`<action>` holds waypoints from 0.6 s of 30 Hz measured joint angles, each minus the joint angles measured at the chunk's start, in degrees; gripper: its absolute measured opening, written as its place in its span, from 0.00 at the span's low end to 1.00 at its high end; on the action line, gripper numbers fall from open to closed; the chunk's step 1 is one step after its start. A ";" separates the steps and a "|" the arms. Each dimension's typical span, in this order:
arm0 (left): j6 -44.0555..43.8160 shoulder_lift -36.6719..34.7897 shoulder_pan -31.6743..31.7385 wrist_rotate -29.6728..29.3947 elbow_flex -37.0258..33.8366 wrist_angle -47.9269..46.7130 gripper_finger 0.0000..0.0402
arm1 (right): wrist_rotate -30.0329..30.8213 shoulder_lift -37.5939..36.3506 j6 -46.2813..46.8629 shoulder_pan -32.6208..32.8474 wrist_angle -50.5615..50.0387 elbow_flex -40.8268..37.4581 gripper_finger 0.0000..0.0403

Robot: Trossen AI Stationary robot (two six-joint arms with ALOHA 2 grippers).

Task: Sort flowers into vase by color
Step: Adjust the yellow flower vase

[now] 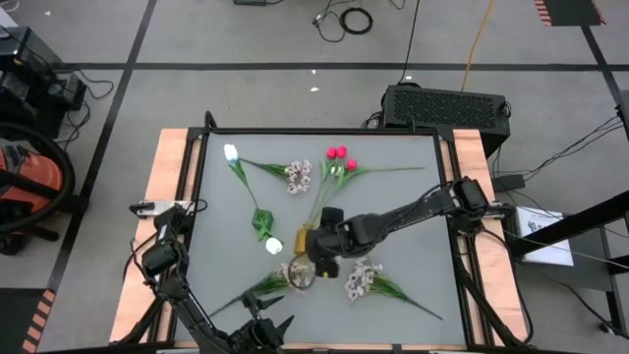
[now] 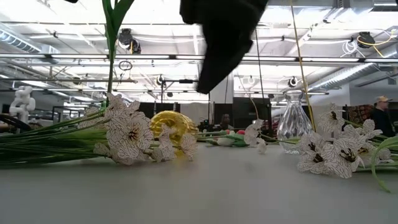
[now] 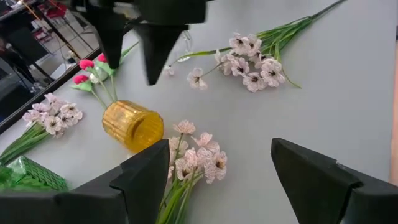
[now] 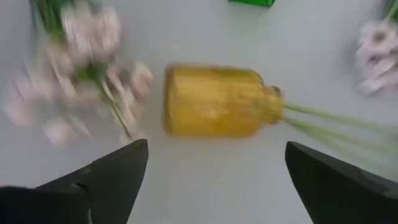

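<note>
Directly beneath our right gripper (image 4: 211, 180), whose jaws are spread wide and hold nothing, lies a yellow vase (image 4: 217, 101) on its side, centred in the gap between the two fingers, with green stems (image 4: 339, 121) at its mouth. To one side of the vase, near one finger, we see a spray of pale blossoms (image 4: 81, 74); a second pale spray (image 4: 376, 53) sits past the opposite finger. From above, this gripper (image 1: 322, 258) hangs over the table's middle front, and the vase (image 1: 298, 268) shows just beside it.

Our left gripper (image 3: 211, 177) waits at the front edge of the table (image 1: 413, 226), jaws likewise wide and empty. Ahead of its fingers we see a pale spray (image 3: 196, 155) almost between them, the yellow vase (image 3: 132, 126) just beyond, and pink-red tulips (image 3: 90, 68) farther off. One white tulip lies close to our right gripper, another well away from both grippers, toward the table's left half.
</note>
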 joint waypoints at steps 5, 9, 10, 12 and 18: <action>1.30 0.00 0.07 2.30 -3.23 -0.07 0.71 | -2.22 0.11 14.21 -0.43 5.35 -0.02 0.92; 0.91 0.00 0.36 6.67 -6.54 0.27 0.71 | 4.07 0.17 23.80 1.05 6.53 -0.04 0.92; 0.20 0.02 0.41 7.29 -7.17 0.16 0.71 | 6.62 0.17 26.56 1.39 6.60 -0.04 0.92; -0.46 0.02 0.42 7.42 -7.77 0.14 0.71 | 11.51 0.17 32.35 1.89 6.49 -0.04 0.92; -0.18 0.02 -0.63 7.02 -7.78 0.19 0.71 | 22.84 0.97 45.57 4.30 4.81 -0.09 0.92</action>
